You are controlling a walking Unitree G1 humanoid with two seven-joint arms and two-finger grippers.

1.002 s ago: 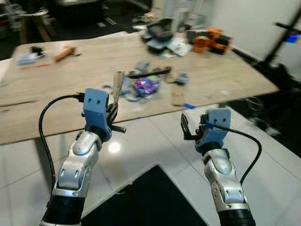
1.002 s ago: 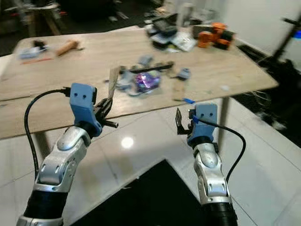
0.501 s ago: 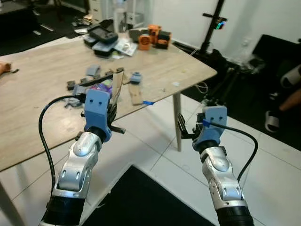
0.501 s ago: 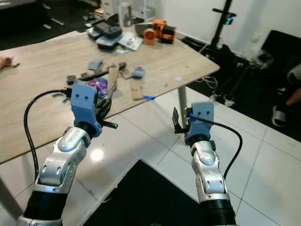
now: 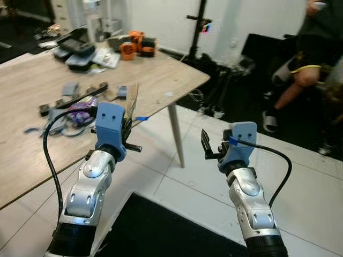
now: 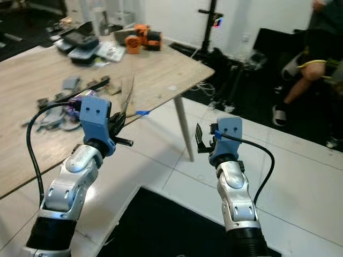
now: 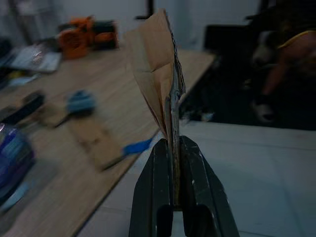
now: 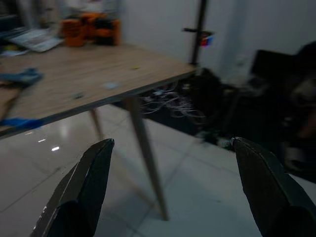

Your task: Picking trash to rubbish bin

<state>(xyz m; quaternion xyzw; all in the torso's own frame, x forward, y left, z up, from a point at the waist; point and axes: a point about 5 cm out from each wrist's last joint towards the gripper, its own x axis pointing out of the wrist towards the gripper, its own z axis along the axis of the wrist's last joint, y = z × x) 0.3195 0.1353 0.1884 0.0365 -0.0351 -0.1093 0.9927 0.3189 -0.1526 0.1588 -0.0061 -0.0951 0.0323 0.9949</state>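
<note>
Left eye view: glossy white tiled floor point(image 5: 316, 176), then the pale wood-grain table point(image 5: 155, 75) strewn with clutter. The left tool point(image 7: 173, 148) pinches a thin, creased strip of brown cardboard point(image 7: 158, 69) upright, beside the table edge. The right tool point(image 8: 173, 163) hangs spread wide, empty.
</note>
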